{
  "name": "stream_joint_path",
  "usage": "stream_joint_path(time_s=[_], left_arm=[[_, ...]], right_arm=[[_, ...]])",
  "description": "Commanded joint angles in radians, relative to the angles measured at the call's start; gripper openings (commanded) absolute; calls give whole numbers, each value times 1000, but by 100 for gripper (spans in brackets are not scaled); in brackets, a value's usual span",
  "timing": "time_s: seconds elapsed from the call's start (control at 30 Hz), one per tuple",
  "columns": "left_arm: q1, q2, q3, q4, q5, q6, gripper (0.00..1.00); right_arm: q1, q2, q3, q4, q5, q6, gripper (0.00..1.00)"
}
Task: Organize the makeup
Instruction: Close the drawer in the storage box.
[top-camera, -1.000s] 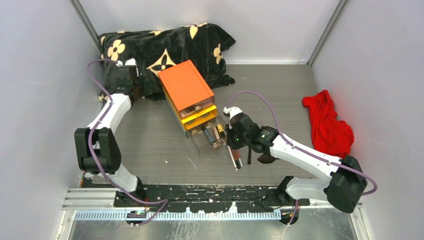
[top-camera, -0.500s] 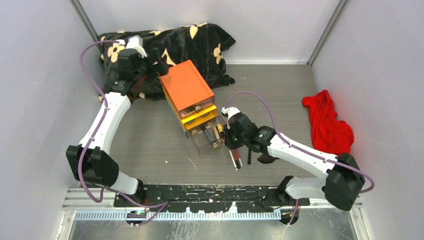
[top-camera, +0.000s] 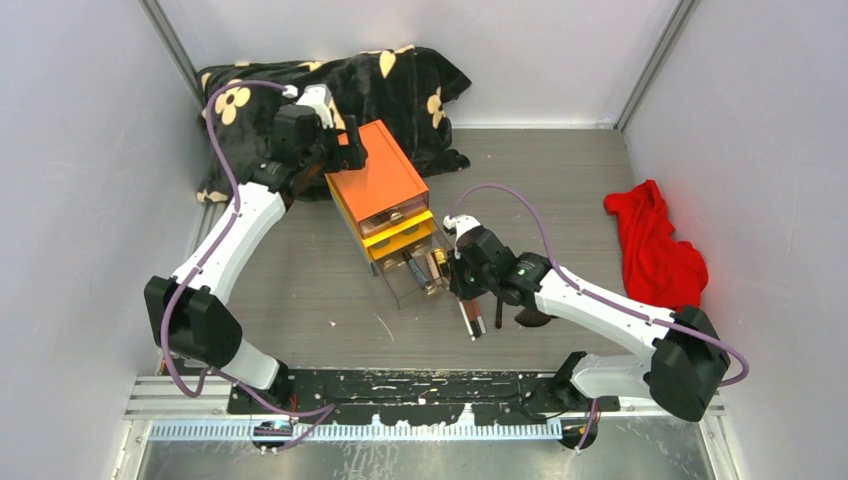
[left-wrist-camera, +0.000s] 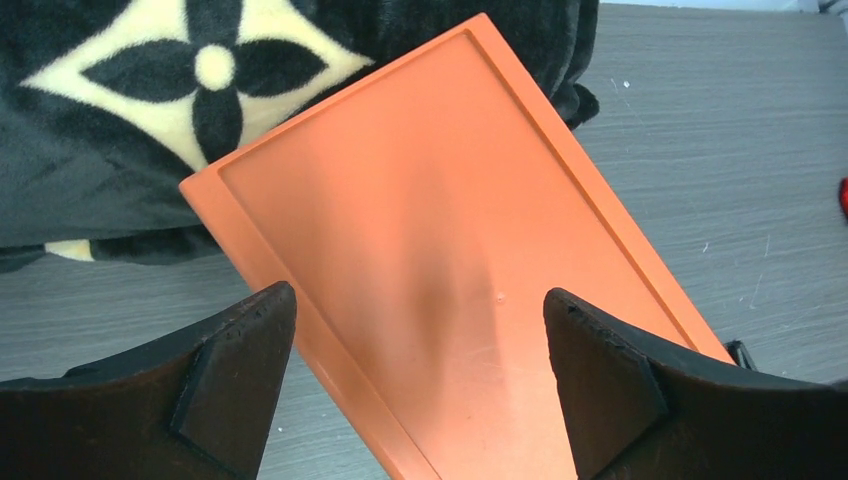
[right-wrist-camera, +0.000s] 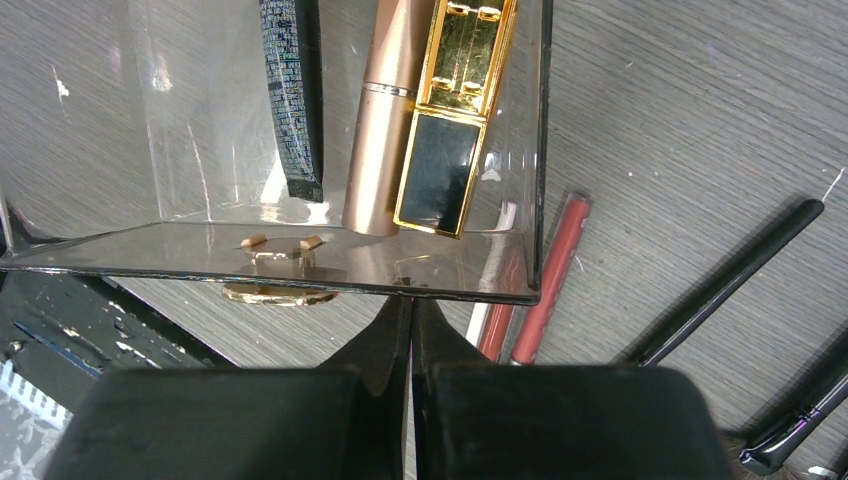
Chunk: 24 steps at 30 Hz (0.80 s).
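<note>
Orange lid of the box fills my L wrist cam. L claw is spread wide over it, one finger at each side of the view, nothing btw them but the lid below. Can't tell if the tips touch it. On the top cam the L claw sits at the box's back corner, next to a black blanket w/ cream flowers that lies along the back wall.

Lowest clear drawer of the box is pulled out toward the arms. Inside, per R wrist cam, are a black tube, a rose-gold tube and a gold-and-black case. They lie side by side, lengthwise, the last two touching. Small gold handle on the drawer front.

R claw is closed tight, fingers pressed together, gripping nothing. Its tips are right at the drawer's front wall, near the corner. Whether they touch it, I can't say.

Rest of the makeup lies on the table outside the drawer. A red tube is just beside the drawer's side wall, w/ a second tube next to it, partly seen through the clear corner. Slim black brushes lie farther out, mostly handles in view. Red cloth is well apart, by the R-side wall.
</note>
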Motion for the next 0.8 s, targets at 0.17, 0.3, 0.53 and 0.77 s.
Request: stream_joint_path(time_s=[0.17,0.3,0.53,0.77], left_arm=[[-46,14,27,54,7,52,53],[-56,31,18,68,13,46,41],[-60,61,-39,107,22,18,5],[-61,62,-111,123,3,3,0]], right_arm=[[5,5,4,40,9,-11,1],[5,8,3,40,10,-11,1],[5,16,8,41,13,-14,1],[5,27,11,47,14,-16,1]])
